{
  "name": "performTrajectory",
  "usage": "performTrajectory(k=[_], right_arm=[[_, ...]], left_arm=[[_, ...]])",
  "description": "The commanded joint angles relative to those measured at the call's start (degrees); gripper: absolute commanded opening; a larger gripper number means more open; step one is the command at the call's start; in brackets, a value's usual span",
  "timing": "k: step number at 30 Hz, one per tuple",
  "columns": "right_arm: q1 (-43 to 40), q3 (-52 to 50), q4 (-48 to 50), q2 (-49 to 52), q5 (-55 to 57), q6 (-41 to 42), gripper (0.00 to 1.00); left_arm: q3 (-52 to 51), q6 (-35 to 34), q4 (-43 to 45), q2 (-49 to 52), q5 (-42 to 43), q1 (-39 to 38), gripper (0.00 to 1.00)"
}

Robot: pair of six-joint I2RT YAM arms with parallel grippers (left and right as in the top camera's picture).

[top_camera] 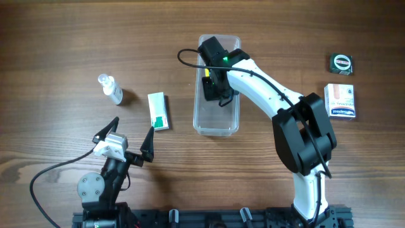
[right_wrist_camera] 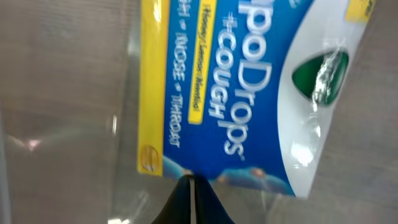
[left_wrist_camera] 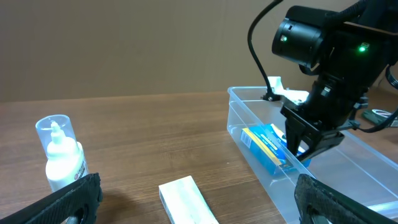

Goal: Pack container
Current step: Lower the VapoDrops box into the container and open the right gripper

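Wood-grain table [top_camera: 63, 38] carries the container [top_camera: 218, 120] at mid-table, long axis running away from the robot. Inside, at its far half: one blue-and-yellow cough-drop bag [left_wrist_camera: 264, 142], tilted against the wall; the near half holds nothing. Right end effector [left_wrist_camera: 305, 146] reaches into the tub, fingers pressed together on the bag's edge, pushing against it. Just left of the container lies a white-and-green box [top_camera: 158, 111]; further left, a small spray bottle [top_camera: 111, 88]. Left end effector [top_camera: 134, 125] hovers near that box, fingers spread wide. Well right: a dark green box [top_camera: 342, 63] and a white-and-orange box [top_camera: 340, 101].
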Motion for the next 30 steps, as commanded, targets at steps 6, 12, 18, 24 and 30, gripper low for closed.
performTrajectory(k=[6,12,18,24,30], right_arm=[[-0.3,-0.7,-3.6,0.0,-2.1,-3.1,0.04],[-0.3,-1.0,0.8,0.9,-1.8,-2.7,0.04],[-0.3,-1.1,1.6,1.0,1.0,-1.4,0.05],[-0.3,-1.1,1.8,1.0,1.0,-1.4,0.04],[-0.3,-1.2,1.4,1.0,0.7,-0.9,0.04]], left_arm=[[-0.2,-0.5,-0.2,-0.2,-0.5,0.2,1.00],[-0.2,-0.6,-0.2,-0.2,-0.5,0.2,1.00],[-0.2,-0.5,-0.2,-0.2,-0.5,0.2,1.00],[-0.2,-0.6,-0.2,-0.2,-0.5,0.2,1.00],[-0.2,-0.6,-0.2,-0.2,-0.5,0.2,1.00]])
